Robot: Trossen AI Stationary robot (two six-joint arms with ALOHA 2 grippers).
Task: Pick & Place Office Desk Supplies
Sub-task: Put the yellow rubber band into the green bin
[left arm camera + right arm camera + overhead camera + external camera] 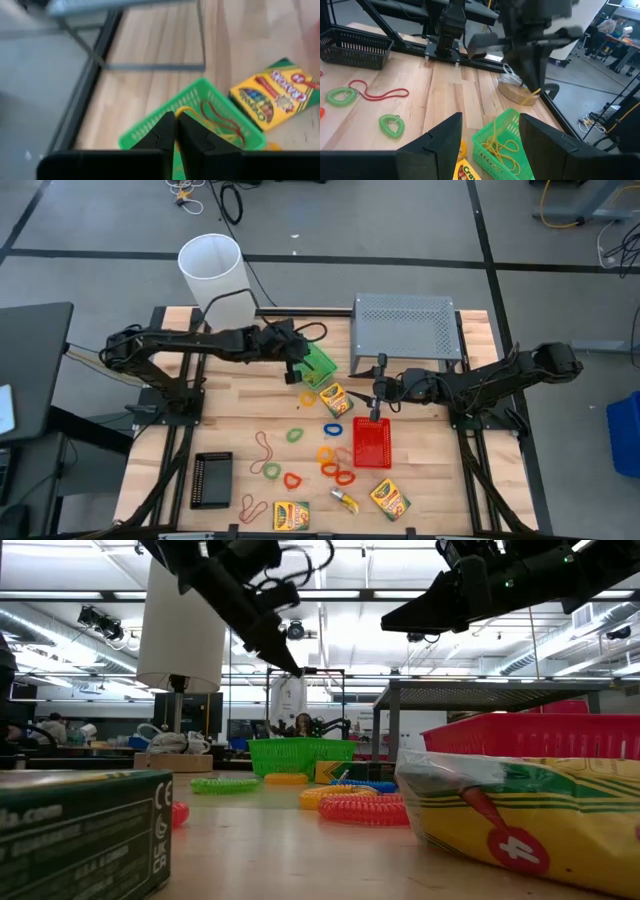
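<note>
At the table's near left corner lies a small black plastic mesh tray [211, 479], well apart from both arms. Right of it, thin red rubber bands [263, 448] trail over the pale wooden table top [430, 480], and a yellow-green cardboard crayon box [291, 515] lies at the near edge.

The left gripper [297, 367] hangs over the small green plastic mesh tray [318, 364] at the table's far middle. In the left wrist view its two dark fingers [161, 131] stand almost pressed together, with only a thin slit between the tips, and the green tray sits directly beneath them, holding thin tan and red rubber bands [215, 117]. In the right wrist view a thin yellowish strand [534, 93] shows at the tip of that gripper, above the tray; whether it is pinched cannot be told.

Just near of the green tray lies a second yellow-green crayon box [335, 399], with coiled loop bands of green [294, 434], blue [332, 427] and orange [329, 469] scattered nearer the front edge.

The right gripper [375, 393] hovers between the grey perforated metal riser [405, 328] and the small red plastic mesh tray [372, 442], its fingers [442, 135] half open and empty, pointing toward the green tray. The red tray lies just near of it. A third crayon box [389, 499] rests near the front edge, right of the loop bands.
</note>
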